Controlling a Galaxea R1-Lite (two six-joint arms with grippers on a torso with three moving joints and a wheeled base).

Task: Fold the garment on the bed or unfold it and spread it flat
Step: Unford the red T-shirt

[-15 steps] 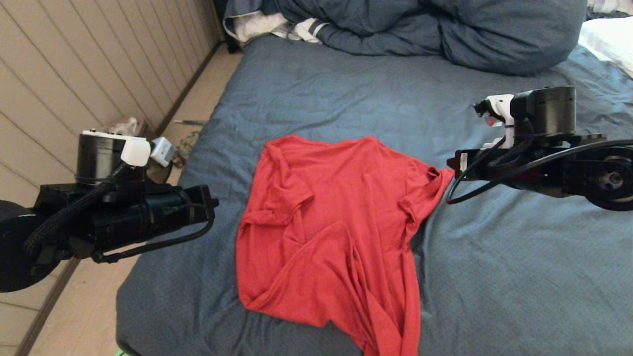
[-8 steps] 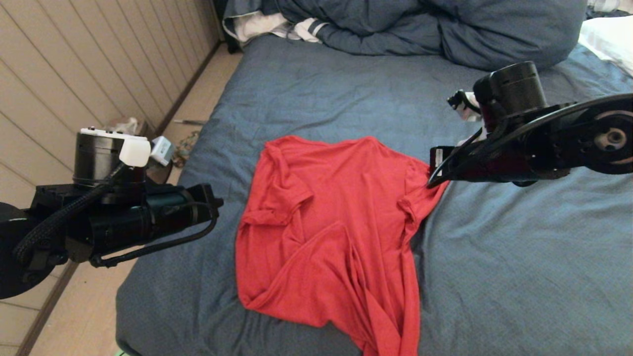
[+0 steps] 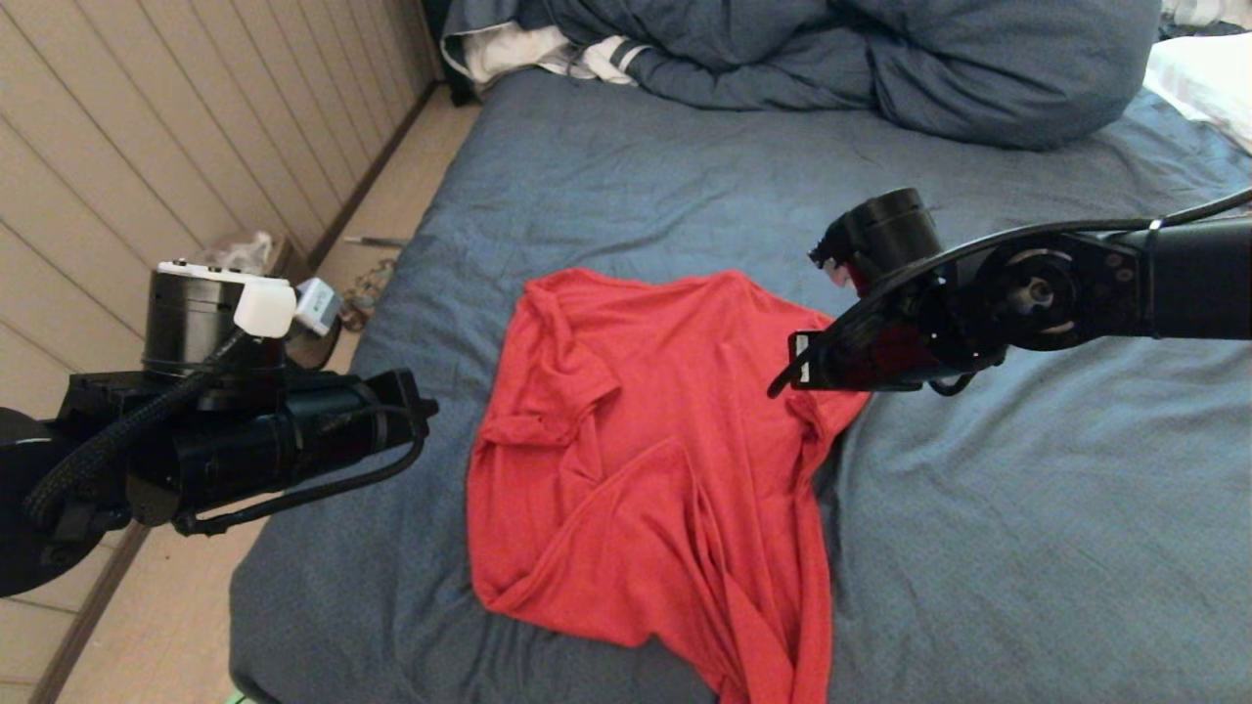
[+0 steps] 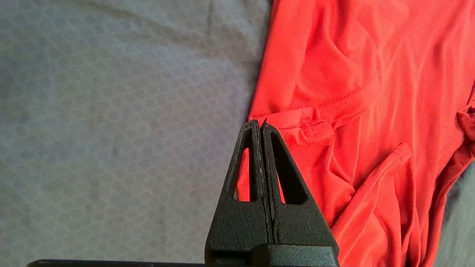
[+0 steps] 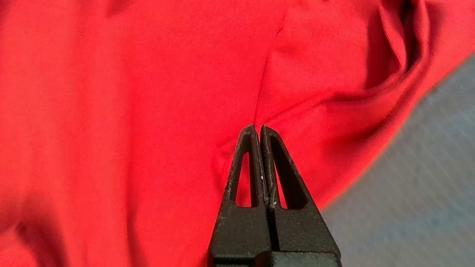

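Note:
The garment, a red T-shirt [image 3: 646, 460], lies crumpled and plain side up in the middle of the bed [image 3: 978, 548], its sleeves bunched and its hem near the front edge. My right arm [image 3: 880, 342] reaches over the shirt's right sleeve. The right gripper [image 5: 258, 128] is shut, its tips over a crease in the red cloth [image 5: 148, 111], with nothing seen between them. My left arm [image 3: 293, 430] hangs by the bed's left edge. The left gripper [image 4: 259, 122] is shut and empty, just off the left sleeve's hem [image 4: 297, 118].
A bunched dark-blue duvet [image 3: 880, 59] and a white striped cloth [image 3: 548, 54] lie along the head of the bed. A white pillow [image 3: 1203, 78] is at the far right. Floor with small clutter [image 3: 362, 284] and a panelled wall run along the left.
My right arm has swung left and lower, from beside the shirt's right sleeve to above it. The left arm has barely shifted. The shirt has not moved.

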